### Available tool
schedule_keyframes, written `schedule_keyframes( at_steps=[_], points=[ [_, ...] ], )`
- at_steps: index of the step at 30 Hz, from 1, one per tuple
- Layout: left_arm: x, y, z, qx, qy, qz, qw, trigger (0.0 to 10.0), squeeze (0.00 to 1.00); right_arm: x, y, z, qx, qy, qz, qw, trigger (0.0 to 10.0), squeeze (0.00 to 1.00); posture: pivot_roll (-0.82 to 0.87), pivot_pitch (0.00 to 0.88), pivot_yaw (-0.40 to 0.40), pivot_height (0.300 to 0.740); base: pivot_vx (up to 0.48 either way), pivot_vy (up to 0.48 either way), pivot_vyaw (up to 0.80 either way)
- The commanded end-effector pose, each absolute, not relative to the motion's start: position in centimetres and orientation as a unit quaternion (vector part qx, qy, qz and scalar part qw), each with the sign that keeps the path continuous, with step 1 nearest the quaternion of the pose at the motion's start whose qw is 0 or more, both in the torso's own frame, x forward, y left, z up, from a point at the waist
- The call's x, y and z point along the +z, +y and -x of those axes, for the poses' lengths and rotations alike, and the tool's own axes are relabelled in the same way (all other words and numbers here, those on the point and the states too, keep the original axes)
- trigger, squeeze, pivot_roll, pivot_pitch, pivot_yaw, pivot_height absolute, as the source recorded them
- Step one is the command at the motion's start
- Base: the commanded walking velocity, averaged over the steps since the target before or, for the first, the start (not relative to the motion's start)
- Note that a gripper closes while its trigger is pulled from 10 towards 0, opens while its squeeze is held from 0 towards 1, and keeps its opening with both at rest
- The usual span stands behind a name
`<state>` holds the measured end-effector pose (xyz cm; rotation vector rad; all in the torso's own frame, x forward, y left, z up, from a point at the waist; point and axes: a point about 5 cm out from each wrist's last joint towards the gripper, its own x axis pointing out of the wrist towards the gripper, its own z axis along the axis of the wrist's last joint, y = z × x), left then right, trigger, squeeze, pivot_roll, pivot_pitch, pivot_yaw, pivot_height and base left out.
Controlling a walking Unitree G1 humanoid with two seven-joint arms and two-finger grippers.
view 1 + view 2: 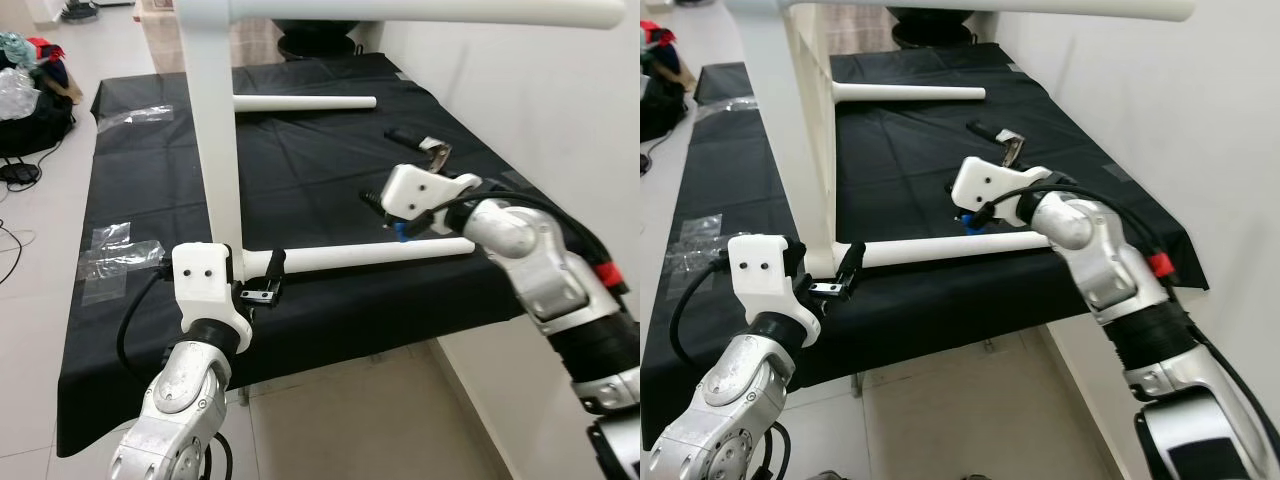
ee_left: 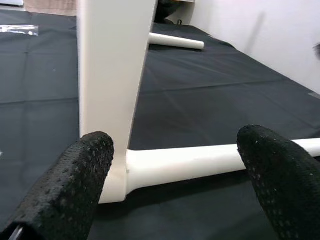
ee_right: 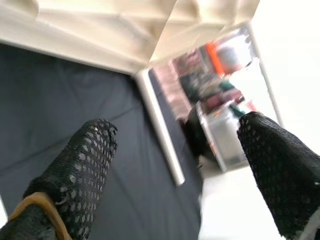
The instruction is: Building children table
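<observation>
A low platform draped in wrinkled black cloth [image 1: 300, 190] is the landmark here. At its near edge, the left gripper [image 1: 262, 280] holds its two pebbled black fingers [image 2: 75, 185] open around a smooth white round table leg [image 1: 380, 253], close to where that leg joins the white tabletop panel [image 1: 212, 120]. The panel stands on edge on the cloth, flat and matte, rising out of the top of the picture. This leg lies level just above the cloth, its long axis running crosswise from the panel toward the platform's right side. Above that leg's right end hovers the right gripper [image 1: 436, 155], fingers spread apart and holding nothing, pointing toward the platform's far end. Further back, a second white leg [image 1: 305, 102] juts from the panel, parallel to the first and pointing the same way. Off the platform's left side, crumpled clear plastic wrap [image 1: 112, 257] lies partly on the cloth, and a dark bag [image 1: 30, 105] sits on the pale tiled floor.
</observation>
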<state>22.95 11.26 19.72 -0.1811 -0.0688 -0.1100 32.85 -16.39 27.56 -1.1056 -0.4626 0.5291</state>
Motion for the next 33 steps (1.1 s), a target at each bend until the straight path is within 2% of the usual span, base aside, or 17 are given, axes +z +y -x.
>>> schedule_keyframes(
  at_steps=[1,3,7,11,13,14,18,21,27,33],
  points=[
    [19.8,11.1,-22.9,-0.059,-0.031,0.093,0.993,10.0,0.0,27.6,-17.0,-32.1,0.247,-0.232,0.505,0.794,10.0,0.0,0.0,0.137,-0.043,0.74,0.0,0.0,0.0],
    [19.7,11.1,-22.9,-0.061,-0.031,0.094,0.993,10.0,0.0,26.4,-17.5,-30.8,0.284,-0.225,0.501,0.786,10.0,0.0,0.0,0.138,-0.041,0.74,0.0,0.0,0.0],
    [19.8,11.0,-23.1,-0.062,-0.032,0.091,0.993,10.0,0.0,25.9,-18.3,-29.8,0.287,-0.224,0.488,0.793,10.0,0.0,0.0,0.138,-0.036,0.74,0.0,0.0,0.0],
    [19.8,11.1,-23.1,-0.065,-0.031,0.091,0.993,10.0,0.0,26.9,-19.2,-28.5,0.224,-0.292,0.496,0.786,10.0,0.0,0.0,0.138,-0.029,0.74,0.0,0.0,0.0],
    [19.8,11.2,-23.2,-0.063,-0.031,0.087,0.994,10.0,0.0,27.8,-19.8,-27.5,0.157,-0.345,0.52,0.765,10.0,0.0,0.0,0.138,-0.027,0.74,0.0,0.0,0.0],
    [19.8,11.2,-23.2,-0.063,-0.031,0.087,0.994,10.0,0.0,27.8,-19.8,-27.5,0.157,-0.345,0.52,0.765,10.0,0.0,0.0,0.138,-0.027,0.74,0.0,0.0,0.0],
    [19.8,11.2,-23.3,-0.065,-0.031,0.087,0.994,10.0,0.0,29.0,-20.3,-26.8,0.063,-0.384,0.537,0.748,10.0,0.0,0.0,0.138,-0.025,0.74,0.0,0.0,0.0],
    [19.8,11.3,-23.3,-0.066,-0.032,0.084,0.994,10.0,0.0,30.1,-19.8,-27.2,0.027,-0.39,0.547,0.74,10.0,0.0,0.0,0.138,-0.02,0.74,0.0,0.0,0.0],
    [19.9,11.2,-23.4,-0.066,-0.034,0.083,0.994,10.0,0.0,30.9,-18.6,-28.7,0.021,-0.37,0.568,0.735,10.0,0.0,0.0,0.136,-0.023,0.74,0.0,0.0,0.0],
    [20.0,11.2,-23.3,-0.066,-0.038,0.083,0.994,10.0,0.0,32.8,-17.9,-29.3,-0.03,-0.391,0.578,0.716,10.0,0.0,0.01,0.138,-0.033,0.74,0.0,0.0,0.0]
  ],
)
